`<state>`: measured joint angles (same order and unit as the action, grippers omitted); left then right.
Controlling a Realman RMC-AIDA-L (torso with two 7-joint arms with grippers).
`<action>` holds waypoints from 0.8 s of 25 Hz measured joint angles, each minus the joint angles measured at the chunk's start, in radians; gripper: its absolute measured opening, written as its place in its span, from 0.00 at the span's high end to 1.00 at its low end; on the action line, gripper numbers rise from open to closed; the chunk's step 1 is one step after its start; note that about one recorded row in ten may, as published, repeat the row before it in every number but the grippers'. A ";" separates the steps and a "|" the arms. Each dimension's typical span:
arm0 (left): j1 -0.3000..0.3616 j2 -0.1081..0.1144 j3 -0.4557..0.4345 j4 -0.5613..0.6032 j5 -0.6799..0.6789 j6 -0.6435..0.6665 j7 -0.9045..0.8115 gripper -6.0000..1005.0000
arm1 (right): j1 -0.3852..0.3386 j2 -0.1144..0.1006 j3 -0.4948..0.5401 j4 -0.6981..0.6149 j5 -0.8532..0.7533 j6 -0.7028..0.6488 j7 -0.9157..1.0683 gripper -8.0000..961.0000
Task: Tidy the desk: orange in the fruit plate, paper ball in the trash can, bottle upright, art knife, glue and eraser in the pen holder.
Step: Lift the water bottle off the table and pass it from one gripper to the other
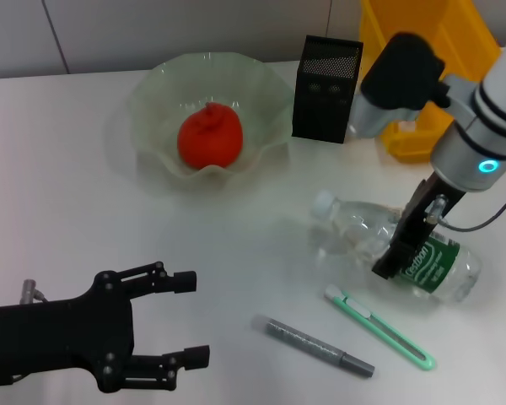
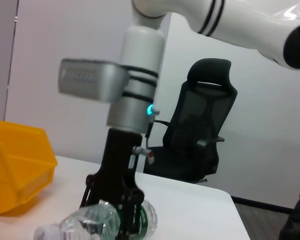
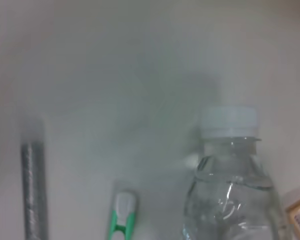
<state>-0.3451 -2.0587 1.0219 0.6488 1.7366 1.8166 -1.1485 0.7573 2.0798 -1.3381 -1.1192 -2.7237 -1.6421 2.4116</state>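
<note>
Clear plastic, green-labelled, the water bottle (image 1: pixel 402 248) lies on its side on the white desk (image 1: pixel 67 169), cap toward the fruit plate (image 1: pixel 209 110) (which already holds the orange (image 1: pixel 209 135)). The right pincer (image 1: pixel 398 253) straddles the bottle's body, fingers closed around it. Just beside it lie the green art knife (image 1: pixel 379 327) and grey glue stick (image 1: pixel 313 345). The left pincer (image 1: pixel 190 321) rests spread wide, holding nothing.

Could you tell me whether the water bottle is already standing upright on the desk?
No, the bottle lies on its side on the desk, cap toward the fruit plate, with the right pincer down around its middle.
</note>
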 joint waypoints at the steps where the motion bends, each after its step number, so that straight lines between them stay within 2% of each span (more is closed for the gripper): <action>1: 0.000 0.000 -0.003 0.000 0.000 -0.003 0.000 0.14 | -0.024 -0.001 0.000 -0.049 0.024 -0.013 -0.005 0.19; 5: 0.000 -0.001 -0.007 0.000 -0.001 -0.016 -0.002 0.14 | -0.121 -0.003 0.001 -0.234 0.099 -0.043 -0.032 0.20; 6: 0.000 -0.002 -0.008 0.000 -0.003 -0.023 -0.004 0.14 | -0.174 -0.001 0.002 -0.317 0.141 -0.050 -0.058 0.20; 7: 0.000 -0.002 -0.008 0.000 -0.003 -0.023 -0.004 0.14 | -0.174 -0.001 0.002 -0.317 0.141 -0.050 -0.058 0.20; 9: -0.002 -0.003 -0.017 0.000 -0.005 -0.028 -0.009 0.14 | -0.227 0.001 0.008 -0.396 0.200 -0.050 -0.087 0.20; 11: -0.007 -0.004 -0.029 0.000 -0.007 -0.032 -0.016 0.14 | -0.312 0.003 0.029 -0.473 0.320 -0.036 -0.156 0.20; 12: -0.007 -0.004 -0.029 0.000 -0.007 -0.032 -0.016 0.14 | -0.312 0.003 0.029 -0.473 0.320 -0.036 -0.156 0.20; 17: -0.054 -0.004 -0.137 -0.046 -0.008 -0.048 -0.066 0.14 | -0.431 0.004 0.091 -0.513 0.528 -0.012 -0.317 0.20; 20: -0.062 -0.004 -0.150 -0.047 -0.008 -0.052 -0.086 0.14 | -0.463 0.004 0.125 -0.477 0.623 -0.004 -0.415 0.20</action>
<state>-0.4070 -2.0622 0.8717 0.6013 1.7287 1.7642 -1.2350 0.2941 2.0841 -1.2127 -1.5959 -2.1006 -1.6465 1.9967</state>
